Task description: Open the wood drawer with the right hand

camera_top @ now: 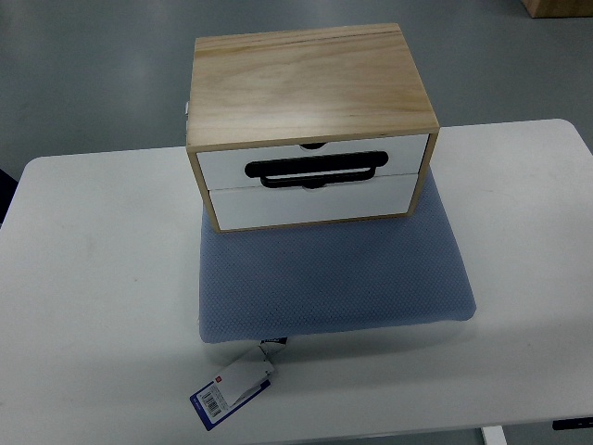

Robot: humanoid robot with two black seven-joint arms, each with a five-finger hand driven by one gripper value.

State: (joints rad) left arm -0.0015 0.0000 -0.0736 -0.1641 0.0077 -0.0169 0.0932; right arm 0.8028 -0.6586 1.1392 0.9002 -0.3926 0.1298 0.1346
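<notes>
A light wooden drawer box (306,88) stands on a blue-grey cushion (334,278) in the middle of the white table (93,297). Its front faces me with two white drawers, one above the other. The upper drawer (315,159) carries a black loop handle (315,172), and the lower drawer (310,204) sits just under it. Both drawer fronts lie flush with the wooden frame. Neither of my hands nor arms shows in the top view.
A white and blue tag (232,391) hangs from the cushion's front edge onto the table. Grey floor lies beyond the table's far edge. A brown box corner (556,7) shows at the top right.
</notes>
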